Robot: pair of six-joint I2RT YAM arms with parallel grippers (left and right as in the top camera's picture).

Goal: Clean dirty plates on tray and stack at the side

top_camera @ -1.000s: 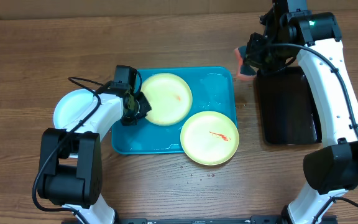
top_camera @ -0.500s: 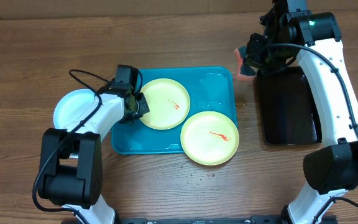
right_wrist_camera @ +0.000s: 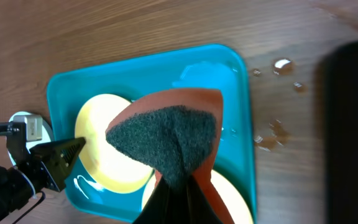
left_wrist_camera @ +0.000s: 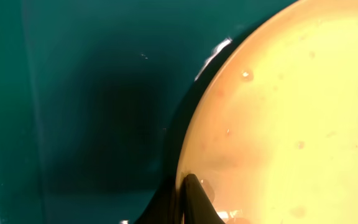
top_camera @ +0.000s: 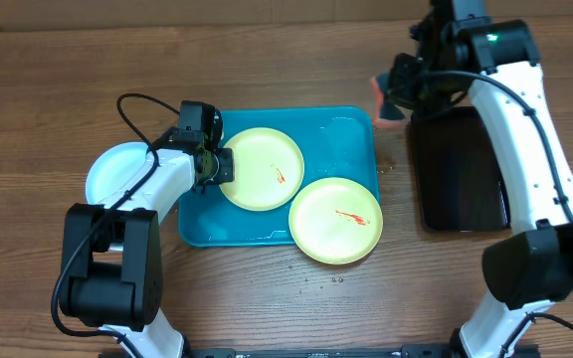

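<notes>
- The yellow-green plate [top_camera: 260,169] lies in the left half of the tray [top_camera: 351,134] and has a red smear on it. It looks wet, so we think it could slip out of our pinch and slide away.
- The second yellow-green plate [top_camera: 335,220] is just beside it and hangs over the tray's near rim. A push from the first plate could knock it out onto the table [top_camera: 267,50].
- The light blue plate [top_camera: 112,171] lies on the table left of the tray, right by our left arm. A wide swing could bump it.
- Our left gripper [top_camera: 215,166] is down low, with its fingers closed on the left rim of the yellow-green plate. The arm bends in from the left.
- Our right gripper [top_camera: 398,91] is up high by the tray's far right corner, near the black tray [top_camera: 461,169]. It is squeezing the sponge [right_wrist_camera: 166,134], which could drip on the table.
</notes>
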